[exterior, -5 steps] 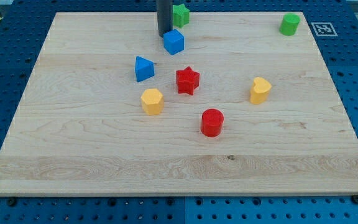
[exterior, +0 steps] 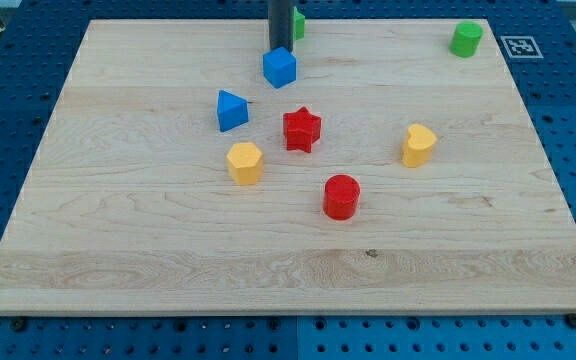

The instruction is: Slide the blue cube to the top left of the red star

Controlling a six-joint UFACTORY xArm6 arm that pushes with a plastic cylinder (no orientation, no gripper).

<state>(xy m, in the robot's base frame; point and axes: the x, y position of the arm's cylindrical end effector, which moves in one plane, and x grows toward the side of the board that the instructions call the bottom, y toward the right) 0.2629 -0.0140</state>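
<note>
No legible writing appeared. My tip (exterior: 281,49), a bare rod without fingers, stood just above the blue cube (exterior: 280,67), which lay above the red star (exterior: 302,130), slightly left.

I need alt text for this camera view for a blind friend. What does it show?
A dark rod's tip sits just above the blue cube on a wooden board. The red star lies below the cube, with other small coloured blocks scattered around it.
</note>
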